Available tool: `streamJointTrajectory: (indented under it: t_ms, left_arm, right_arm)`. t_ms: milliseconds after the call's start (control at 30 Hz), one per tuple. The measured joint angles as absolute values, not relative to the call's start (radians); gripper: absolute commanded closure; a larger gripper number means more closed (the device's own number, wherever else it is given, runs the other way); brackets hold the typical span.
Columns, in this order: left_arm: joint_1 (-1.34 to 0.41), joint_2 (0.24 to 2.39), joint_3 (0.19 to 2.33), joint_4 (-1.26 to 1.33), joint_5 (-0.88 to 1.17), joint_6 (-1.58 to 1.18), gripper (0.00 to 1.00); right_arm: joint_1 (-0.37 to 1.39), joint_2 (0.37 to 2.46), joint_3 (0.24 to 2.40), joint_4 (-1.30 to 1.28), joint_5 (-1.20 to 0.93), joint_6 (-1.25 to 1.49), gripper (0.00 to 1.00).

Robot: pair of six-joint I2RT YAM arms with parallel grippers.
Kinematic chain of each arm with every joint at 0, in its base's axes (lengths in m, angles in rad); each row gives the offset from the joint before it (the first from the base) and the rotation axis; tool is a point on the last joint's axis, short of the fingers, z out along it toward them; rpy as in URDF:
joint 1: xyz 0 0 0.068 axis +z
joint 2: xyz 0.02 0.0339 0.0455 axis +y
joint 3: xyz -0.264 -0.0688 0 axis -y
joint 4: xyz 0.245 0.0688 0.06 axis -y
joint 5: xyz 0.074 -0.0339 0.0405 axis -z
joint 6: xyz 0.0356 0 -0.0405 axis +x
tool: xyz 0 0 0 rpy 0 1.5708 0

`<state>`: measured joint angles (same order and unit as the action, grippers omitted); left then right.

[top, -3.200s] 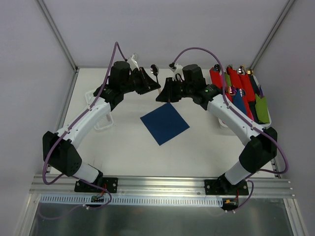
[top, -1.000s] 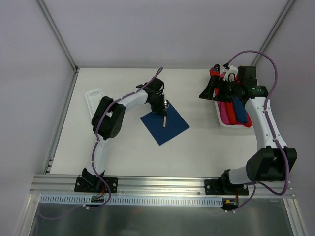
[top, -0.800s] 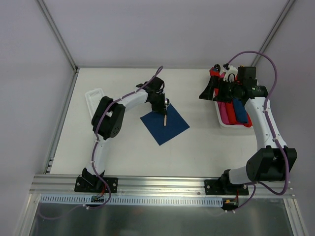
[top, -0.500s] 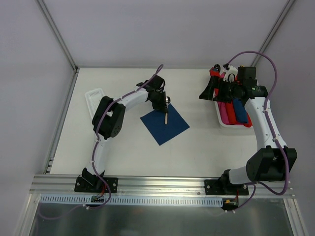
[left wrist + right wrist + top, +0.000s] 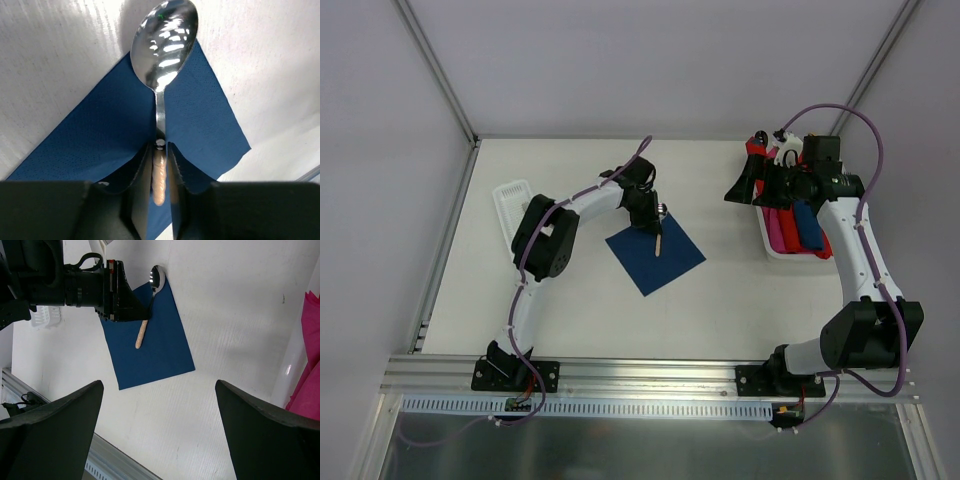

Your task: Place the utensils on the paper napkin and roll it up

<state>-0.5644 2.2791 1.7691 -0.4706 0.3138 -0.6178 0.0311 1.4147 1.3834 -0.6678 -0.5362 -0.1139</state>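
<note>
The dark blue paper napkin (image 5: 655, 255) lies flat as a diamond on the white table. A spoon (image 5: 659, 230) with a silver bowl (image 5: 165, 45) and a tan handle (image 5: 158, 175) rests on the napkin's upper corner, its bowl reaching past the edge. My left gripper (image 5: 649, 216) sits low over the handle. Its jaws are parted slightly wider than the handle, with a thin gap on one side (image 5: 159, 146). My right gripper (image 5: 745, 185) hangs wide open and holding nothing beside the tray, well right of the napkin (image 5: 155, 350). The right wrist view takes in the spoon (image 5: 142, 335).
A white tray (image 5: 772, 245) with red, pink and blue rolls stands at the right edge, under the right arm. A small white basket (image 5: 510, 198) sits at the far left. Metal frame posts border the table.
The left arm has brought the spoon down onto the napkin and its jaws have eased apart over the last second. The right arm has swung from the centre to the tray and holds still.
</note>
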Motion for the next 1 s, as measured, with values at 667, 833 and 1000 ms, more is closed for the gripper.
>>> streamJointTrajectory:
  t_ms: [667, 833, 1000]
  left_arm:
    - [-0.568, 2.272, 1.785, -0.485, 0.309, -0.643, 0.47]
    - [-0.569, 2.242, 1.785, -0.542, 0.238, -0.639, 0.44]
    - [-0.568, 2.185, 1.785, -0.589, 0.171, -0.637, 0.41]
  right_arm:
    - [0.030, 1.416, 1.383, -0.668, -0.537, -0.113, 0.01]
    - [0.030, 1.425, 1.383, -0.668, -0.539, -0.113, 0.01]
    - [0.030, 1.434, 1.383, -0.668, -0.540, -0.112, 0.01]
